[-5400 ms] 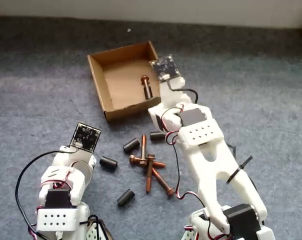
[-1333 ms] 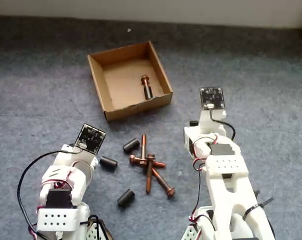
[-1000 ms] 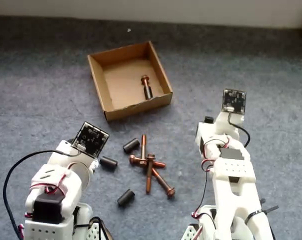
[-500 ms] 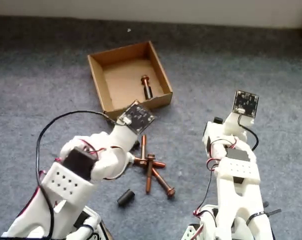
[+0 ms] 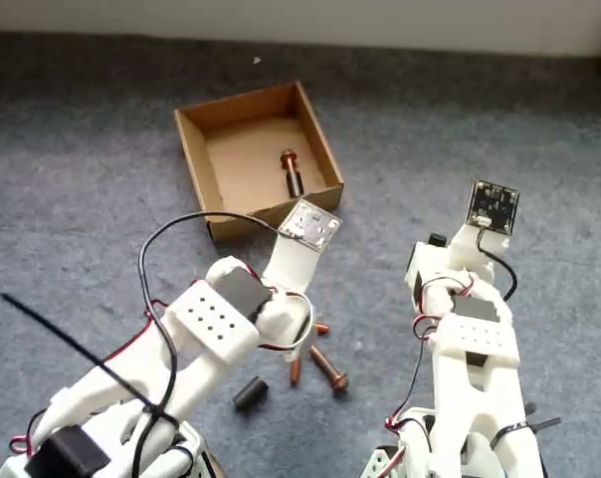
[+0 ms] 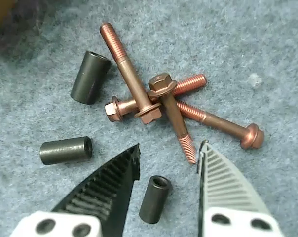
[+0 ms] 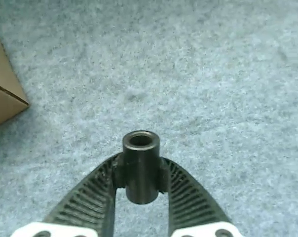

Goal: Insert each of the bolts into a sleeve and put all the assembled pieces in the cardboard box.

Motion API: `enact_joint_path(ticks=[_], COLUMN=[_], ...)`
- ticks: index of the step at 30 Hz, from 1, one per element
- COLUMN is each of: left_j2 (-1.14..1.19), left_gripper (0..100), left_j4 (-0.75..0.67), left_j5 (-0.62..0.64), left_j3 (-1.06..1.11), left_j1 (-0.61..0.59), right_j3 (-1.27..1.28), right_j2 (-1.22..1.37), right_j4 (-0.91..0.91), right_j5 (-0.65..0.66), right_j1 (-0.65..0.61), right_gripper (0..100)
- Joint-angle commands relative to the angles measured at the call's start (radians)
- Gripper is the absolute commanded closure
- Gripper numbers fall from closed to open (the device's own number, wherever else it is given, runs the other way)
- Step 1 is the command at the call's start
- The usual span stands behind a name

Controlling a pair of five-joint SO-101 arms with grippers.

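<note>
Two grippers. The left gripper (image 6: 169,145) is partly open, jaws pointing down at the carpet (image 5: 539,119) over the loose parts. One sleeve (image 6: 155,199) shows between the jaws, lying on the carpet; whether they touch it, can't tell. Just past the fingertips is a heap of four copper bolts (image 6: 161,101), crossed and touching each other. Two more sleeves sit beside the heap: one (image 6: 90,77) next to the longest bolt (image 6: 128,74), the other (image 6: 66,150) near the black serrated finger (image 6: 114,180).

In the high view the left arm (image 5: 211,319) stretches forward, covering most of the heap, its wrist close to the front wall of the cardboard box (image 5: 193,149). A dark sleeve (image 5: 250,392) lies beside that arm.

The right gripper (image 7: 140,163) is clamped on a held sleeve (image 7: 140,190), bore end facing the camera, above bare carpet, with a box corner (image 7: 3,98) to one side. The right arm (image 5: 470,339) is folded back, well apart from the bolts.

Inside the box lies one assembled piece (image 5: 292,174), a bolt in a sleeve.
</note>
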Motion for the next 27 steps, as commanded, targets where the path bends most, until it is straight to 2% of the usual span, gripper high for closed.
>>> enact_joint_path(ticks=[1, 6, 12, 18, 21, 27], left_j2=[0.147, 0.323, 0.371, 0.371, 0.371, 0.369], left_gripper=[79, 79, 79, 95, 96, 97], left_j4=[-0.084, -0.199, -0.259, -0.259, -0.259, -0.253], left_j5=[0.031, 0.031, 0.031, 0.021, 0.018, -0.219], left_j3=[-0.039, -0.048, -0.048, -0.076, -0.076, -0.073], left_j1=[0.05, 0.054, 0.027, -0.05, -0.067, -0.116], right_j3=[-0.008, -0.008, -0.008, -0.008, -0.008, -0.007], right_j2=[-0.036, -0.036, -0.036, -0.036, -0.036, -0.036], right_j4=[-0.024, -0.024, -0.024, -0.024, -0.024, -0.024], right_j5=[-0.008, -0.005, -0.002, 0.0, 0.0, 0.0], right_j1=[0.012, 0.012, 0.012, 0.012, 0.012, 0.012], right_gripper=[99.2, 99.2, 99.2, 99.2, 99.2, 99.2])
